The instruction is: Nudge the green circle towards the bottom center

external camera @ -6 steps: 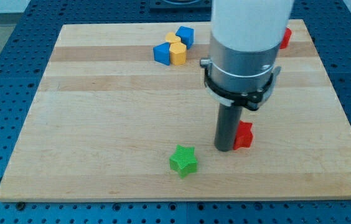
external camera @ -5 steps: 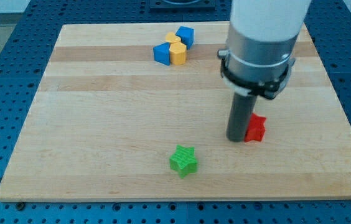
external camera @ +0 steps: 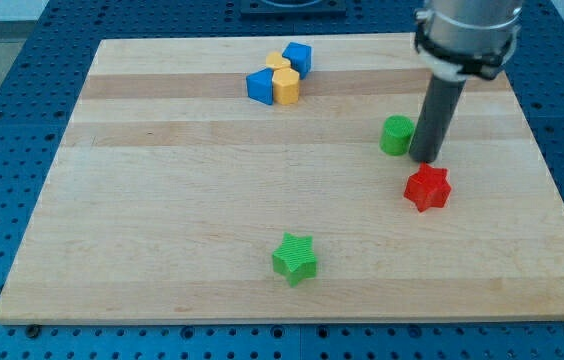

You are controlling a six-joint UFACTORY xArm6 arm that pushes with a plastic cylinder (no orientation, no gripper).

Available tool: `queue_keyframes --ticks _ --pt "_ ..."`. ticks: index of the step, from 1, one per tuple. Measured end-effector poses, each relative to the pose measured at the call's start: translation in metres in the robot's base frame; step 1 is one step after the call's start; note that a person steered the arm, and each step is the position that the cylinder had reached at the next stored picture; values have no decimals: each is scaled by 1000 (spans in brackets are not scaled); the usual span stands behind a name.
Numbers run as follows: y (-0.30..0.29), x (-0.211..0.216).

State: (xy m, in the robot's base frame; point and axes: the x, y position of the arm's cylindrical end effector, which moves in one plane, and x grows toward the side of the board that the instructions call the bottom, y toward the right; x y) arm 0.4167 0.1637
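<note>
The green circle (external camera: 396, 135) is parked on the wooden board (external camera: 162, 200), right of center, with my tip (external camera: 423, 159) set just beside its right edge. No pincer is fitted, just a rod. A red star (external camera: 427, 188) is seen just below.

1. On the surface (external camera: 162, 200), my tip (external camera: 423, 160) stands just right of the green circle (external camera: 395, 135).
2. The red star (external camera: 427, 188) lies just nearer than the tip.
3. The green star (external camera: 294, 258) sits near, about midway across.
4. Two blue blocks (external camera: 260, 86) (external camera: 298, 57) flank the yellow block (external camera: 283, 80) at the far edge.
</note>
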Motion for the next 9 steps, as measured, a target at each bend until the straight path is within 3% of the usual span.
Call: queue_keyframes --ticks 1,2,4,6,8,9 --pt "3 -43" --pt "-12 -52" --pt "-55 41" --pt "-80 106" --pt "-89 139" --pt "-62 113"
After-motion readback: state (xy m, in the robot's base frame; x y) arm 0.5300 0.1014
